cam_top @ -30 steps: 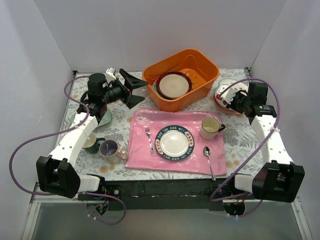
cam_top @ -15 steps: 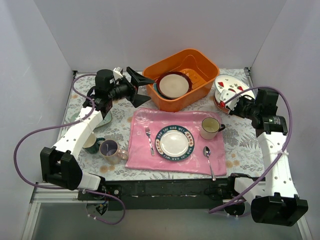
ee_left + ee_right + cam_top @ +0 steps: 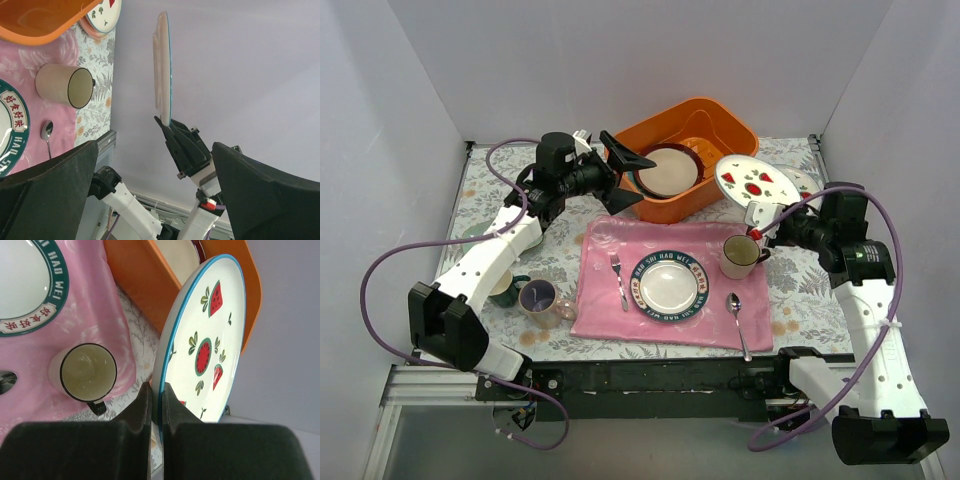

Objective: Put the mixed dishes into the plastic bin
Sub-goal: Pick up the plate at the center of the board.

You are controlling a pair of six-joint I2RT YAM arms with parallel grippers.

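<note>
Fruit plate hangs in the air just off the right end of the plastic bin, its face tilted and its near rim above the counter. The right claw is pinched shut on the lower edge of the fruit plate. Seen from the left wrist, this plate stands edge-on with that claw under it.

Inside the bin a pinkish plate leans toward the left end. The left claw stands wide open and holds nothing, level with the bin's front-left corner, one finger over the rim and one before the front wall.

Past the bin's right end, behind the lifted plate, a second plate with red marks lies on the counter, mostly hidden.

Well off the bin's front-left, a dark green mug and a lavender-lined mug stand side by side. A pale mint plate shows partly under the left arm, left of the bin.

In front of the bin a pink cloth carries a lettered plate, a cream mug, a fork and a spoon.
</note>
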